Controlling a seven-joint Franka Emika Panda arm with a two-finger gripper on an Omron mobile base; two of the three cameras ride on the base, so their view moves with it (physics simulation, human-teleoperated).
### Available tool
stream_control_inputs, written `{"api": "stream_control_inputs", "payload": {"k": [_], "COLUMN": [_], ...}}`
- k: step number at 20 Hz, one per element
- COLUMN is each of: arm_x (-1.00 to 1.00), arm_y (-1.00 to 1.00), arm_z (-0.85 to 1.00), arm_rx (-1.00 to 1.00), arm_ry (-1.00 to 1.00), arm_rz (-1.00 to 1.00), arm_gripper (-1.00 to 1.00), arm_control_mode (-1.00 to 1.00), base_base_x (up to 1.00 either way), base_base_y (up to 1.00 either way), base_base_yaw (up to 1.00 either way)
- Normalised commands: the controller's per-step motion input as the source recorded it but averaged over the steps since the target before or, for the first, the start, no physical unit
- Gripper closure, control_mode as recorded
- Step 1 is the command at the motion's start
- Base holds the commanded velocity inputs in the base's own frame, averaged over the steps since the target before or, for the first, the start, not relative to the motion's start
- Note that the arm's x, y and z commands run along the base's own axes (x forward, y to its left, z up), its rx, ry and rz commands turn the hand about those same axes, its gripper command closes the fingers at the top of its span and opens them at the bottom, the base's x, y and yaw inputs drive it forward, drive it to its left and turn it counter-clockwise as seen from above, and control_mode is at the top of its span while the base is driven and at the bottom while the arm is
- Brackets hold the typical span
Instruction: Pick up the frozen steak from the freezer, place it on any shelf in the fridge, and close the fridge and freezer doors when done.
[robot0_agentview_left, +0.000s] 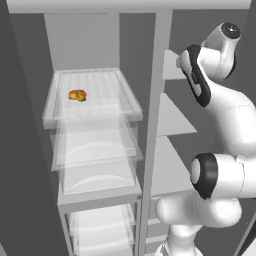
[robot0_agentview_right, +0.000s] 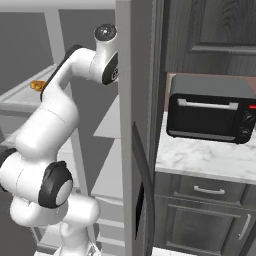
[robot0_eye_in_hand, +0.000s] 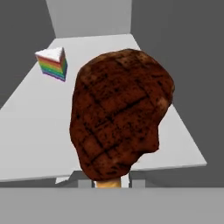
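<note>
Left base view: arm reaching up and into the freezer (robot0_agentview_left: 175, 115), wrist buried past the divider, claw hidden. Across the divider from the claw's side, the fridge (robot0_agentview_left: 95, 75) standing open, its top ribbed shelf (robot0_agentview_left: 127, 97) bare except for a golden-orange lump (robot0_agentview_left: 77, 95).

Right base view: same reach, upper arm bent toward the grey shelves. Freezer door (robot0_agentview_right: 134, 150) swung wide, edge-on in the foreground, dark handle on it. Microwave (robot0_agentview_right: 210, 117) on a marble counter (robot0_agentview_right: 200, 157), well off to the side and no part of this job.

Hand view: frozen steak (robot0_eye_in_hand: 120, 116) looming right in front of the claw, seemingly lifted off the opaque grey freezer shelf (robot0_eye_in_hand: 39, 135) below. Rainbow cake slice (robot0_eye_in_hand: 52, 63) farther back on that shelf, beyond the steak. Finger tips masked by the meat, so cannot tell for sure whether pinching it; likely gripped, judging by the pose.

Progress, as a judgement: pickup apparently done or nearly so. Left to do: withdrawal from the freezer, placement on a fridge shelf, both doors shut.
</note>
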Motion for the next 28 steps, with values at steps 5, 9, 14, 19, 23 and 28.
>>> {"api": "stream_control_inputs", "payload": {"k": [5,9,14,19,23,28], "arm_x": [-1.0,-1.0,-1.0,-1.0,-1.0,-1.0], "arm_y": [0.14,0.22,0.25,0.29,0.28,0.29], "arm_z": [0.11,0.19,0.11,0.01,0.0,0.0], "arm_rx": [0.0,0.0,0.0,0.0,0.0,0.0], "arm_ry": [-0.21,-0.2,-0.09,0.0,0.02,0.14], "arm_rz": [0.0,0.0,0.0,0.0,0.0,0.0], "arm_gripper": [1.0,1.0,1.0,1.0,1.0,1.0], "arm_control_mode": [-1.0,-1.0,-1.0,-1.0,-1.0,-1.0], "base_base_x": [0.0,0.0,0.0,0.0,0.0,0.0], "base_base_y": [0.0,0.0,0.0,0.0,0.0,0.0], "base_base_yaw": [0.0,0.0,0.0,0.0,0.0,0.0]}}
